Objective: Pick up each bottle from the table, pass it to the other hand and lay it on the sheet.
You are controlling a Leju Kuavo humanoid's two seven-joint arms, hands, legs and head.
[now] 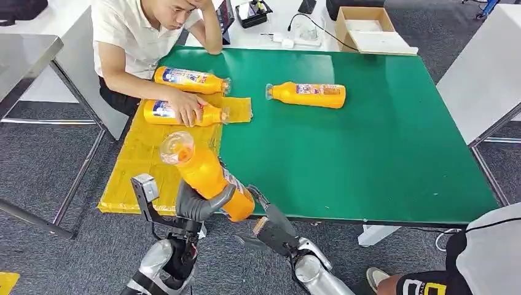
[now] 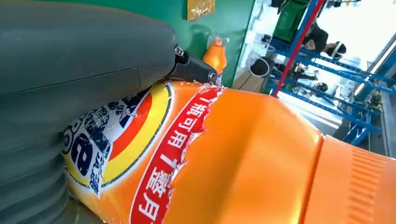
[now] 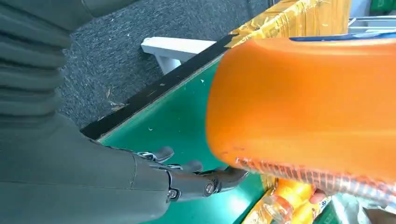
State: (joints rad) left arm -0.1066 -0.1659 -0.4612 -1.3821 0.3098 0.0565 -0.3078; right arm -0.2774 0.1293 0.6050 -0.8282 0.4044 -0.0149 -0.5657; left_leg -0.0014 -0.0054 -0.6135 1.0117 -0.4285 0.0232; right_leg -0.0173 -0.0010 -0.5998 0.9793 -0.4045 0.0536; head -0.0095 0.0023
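Held bottle (image 1: 207, 175): gripped by the left robot hand (image 1: 198, 206) above the worktop's (image 1: 381, 153) near edge, neck tilted up toward the sheet (image 1: 132, 166).
Right robot hand (image 1: 273, 230): released, fingers apart, just beside the bottle's base.
Sheet: nearer the left arm.

Lab: blue racks (image 2: 327, 93), worktables (image 1: 381, 123)

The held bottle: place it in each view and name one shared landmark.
Head view: held bottle low, left of centre, in the left hand.
Left wrist view: fills the lower right.
Right wrist view: upper right.
Shared landmark: green table.
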